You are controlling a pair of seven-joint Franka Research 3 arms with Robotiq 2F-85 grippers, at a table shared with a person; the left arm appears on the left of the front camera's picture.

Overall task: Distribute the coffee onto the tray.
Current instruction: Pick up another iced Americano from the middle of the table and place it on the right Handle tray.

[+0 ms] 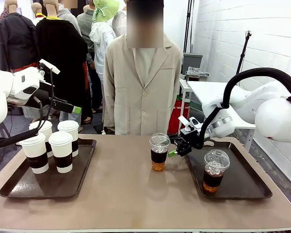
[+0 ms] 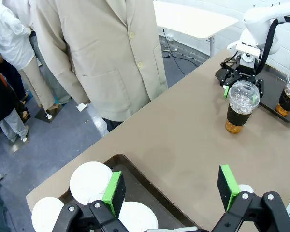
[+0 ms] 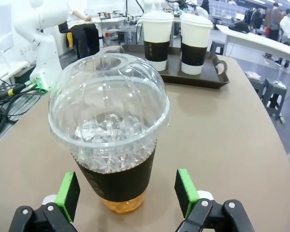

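An iced coffee (image 1: pixel 159 152) in a clear dome-lidded cup with a dark sleeve stands on the bare table at centre. My right gripper (image 1: pixel 177 147) is open just to its right. In the right wrist view this cup (image 3: pixel 108 140) rises close ahead, and the green pads of my right gripper (image 3: pixel 127 187) flank its base without touching. A second iced coffee (image 1: pixel 214 170) stands on the right tray (image 1: pixel 252 187). Several white lidded cups (image 1: pixel 63 150) with dark sleeves stand on the left tray (image 1: pixel 19 187). My left gripper (image 1: pixel 73 109) hangs open above them, with nothing in my left gripper (image 2: pixel 171 189).
A person in a beige coat (image 1: pixel 143 82) stands at the table's far edge, hands down. The left wrist view shows white lids (image 2: pixel 91 181) below the fingers and the centre iced cup (image 2: pixel 241 106) far off. Bare tabletop (image 1: pixel 121 189) lies between the trays.
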